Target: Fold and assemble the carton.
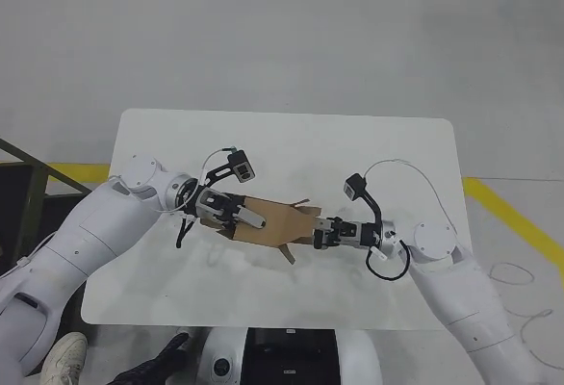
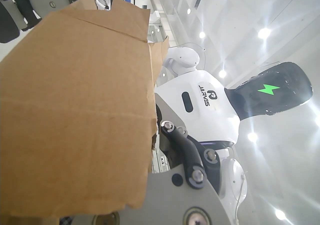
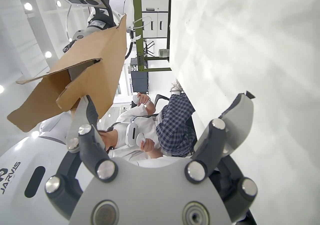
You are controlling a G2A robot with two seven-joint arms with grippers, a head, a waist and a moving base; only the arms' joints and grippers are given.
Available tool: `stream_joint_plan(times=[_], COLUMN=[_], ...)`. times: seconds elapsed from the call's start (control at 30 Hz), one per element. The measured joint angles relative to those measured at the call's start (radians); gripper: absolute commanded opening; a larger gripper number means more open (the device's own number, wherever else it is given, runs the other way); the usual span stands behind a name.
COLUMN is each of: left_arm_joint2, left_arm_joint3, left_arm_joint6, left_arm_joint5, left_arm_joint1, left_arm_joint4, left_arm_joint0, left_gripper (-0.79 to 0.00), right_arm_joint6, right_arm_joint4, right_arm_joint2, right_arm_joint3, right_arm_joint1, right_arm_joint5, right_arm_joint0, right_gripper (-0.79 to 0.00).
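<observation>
A brown carton (image 1: 277, 223), opened into a hollow box shape, hangs above the middle of the white table (image 1: 359, 144), with one small flap (image 1: 287, 252) drooping toward the front. My left gripper (image 1: 242, 215) is shut on the carton's left end; in the left wrist view the cardboard (image 2: 75, 98) covers most of its fingers. At the carton's right end my right gripper (image 1: 320, 234) stands open, jaws wide apart. One of its fingers (image 3: 82, 110) touches the edge of a loose flap (image 3: 62, 93); the other finger (image 3: 237, 110) is free on the table side.
A dark green frame (image 1: 3, 192) stands beside the table's left edge. Yellow tape (image 1: 513, 221) runs along the floor on the right. A thin white cable (image 1: 417, 178) loops over the right arm.
</observation>
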Motion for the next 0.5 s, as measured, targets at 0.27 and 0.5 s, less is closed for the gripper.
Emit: stream_joint_plan(times=[0.27,0.5], left_arm_joint2=[0.0,0.0], left_arm_joint3=[0.0,0.0], left_arm_joint6=[0.0,0.0], left_arm_joint5=[0.0,0.0], left_arm_joint1=[0.0,0.0], left_arm_joint4=[0.0,0.0], left_arm_joint0=[0.0,0.0], left_gripper=[-0.785,-0.785], right_arm_joint6=[-0.001,-0.008], right_arm_joint4=[-0.005,-0.013], right_arm_joint2=[-0.026,-0.049], right_arm_joint3=[-0.043,-0.065], right_arm_joint1=[-0.003,-0.007], right_arm_joint5=[0.013,0.024], right_arm_joint0=[0.01,0.026], right_gripper=[0.0,0.0])
